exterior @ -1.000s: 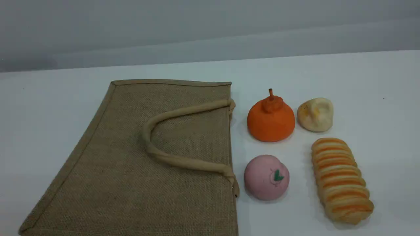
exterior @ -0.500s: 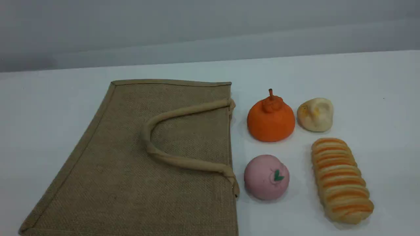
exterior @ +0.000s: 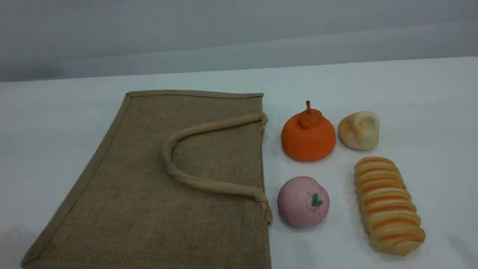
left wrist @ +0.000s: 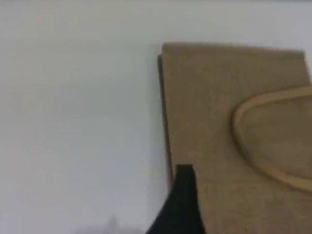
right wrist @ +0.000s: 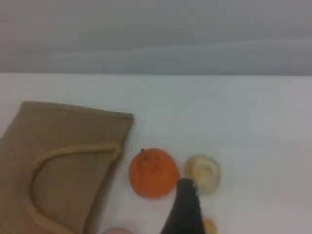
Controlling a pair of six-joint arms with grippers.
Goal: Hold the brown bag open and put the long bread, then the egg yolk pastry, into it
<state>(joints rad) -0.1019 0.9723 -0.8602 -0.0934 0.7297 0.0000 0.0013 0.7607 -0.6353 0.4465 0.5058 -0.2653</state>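
Observation:
The brown bag [exterior: 149, 209] lies flat on the white table at the left, its beige handle [exterior: 209, 129] folded over its top face and its mouth edge facing right. To its right, the long bread [exterior: 388, 205] lies near the front right, and the egg yolk pastry [exterior: 359, 130] sits behind it. Neither arm shows in the scene view. The left gripper's dark fingertip [left wrist: 185, 195] is high up, short of the bag. The right gripper's fingertip [right wrist: 187, 204] is high up, well in front of the pastry [right wrist: 202, 170]. Nothing is held; each wrist view shows only one fingertip.
An orange stemmed fruit [exterior: 308, 136] stands between the bag and the pastry. In front of it, a pink ball with a green leaf [exterior: 303, 201] sits close to the bag's mouth edge. A grey wall runs behind the table.
The bag and the food items have not moved. Faint shadows have appeared at the table's lower left and lower right corners.

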